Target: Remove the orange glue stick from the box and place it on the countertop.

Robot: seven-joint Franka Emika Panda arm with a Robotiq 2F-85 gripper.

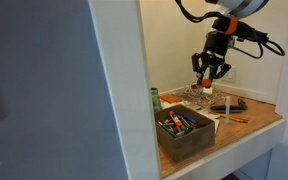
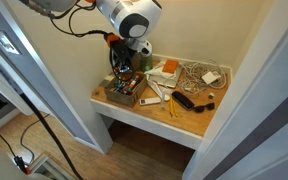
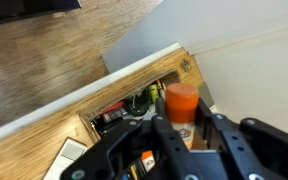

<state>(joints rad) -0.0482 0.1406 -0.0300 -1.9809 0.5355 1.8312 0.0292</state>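
In the wrist view, my gripper [image 3: 184, 128] is shut on the orange glue stick [image 3: 181, 100], which stands upright between the fingers with its orange-red cap on top. Below it is the open dark-brown box [image 3: 96, 122] with markers inside. In both exterior views the gripper [image 1: 210, 74] [image 2: 124, 66] hangs above the countertop [image 1: 256, 118] [image 2: 190, 120]. It is lifted clear of the box [image 1: 189, 146] [image 2: 117, 100], over the box's far end. The glue stick shows as a small red-white tip [image 1: 206, 87] under the fingers.
A green bottle [image 1: 155, 100] stands behind the box by the white wall. A black object [image 1: 229, 103] [image 2: 190, 100], a pencil [image 1: 239, 119] and a pile of cables and papers [image 2: 199, 72] lie on the counter. White walls close in both sides.
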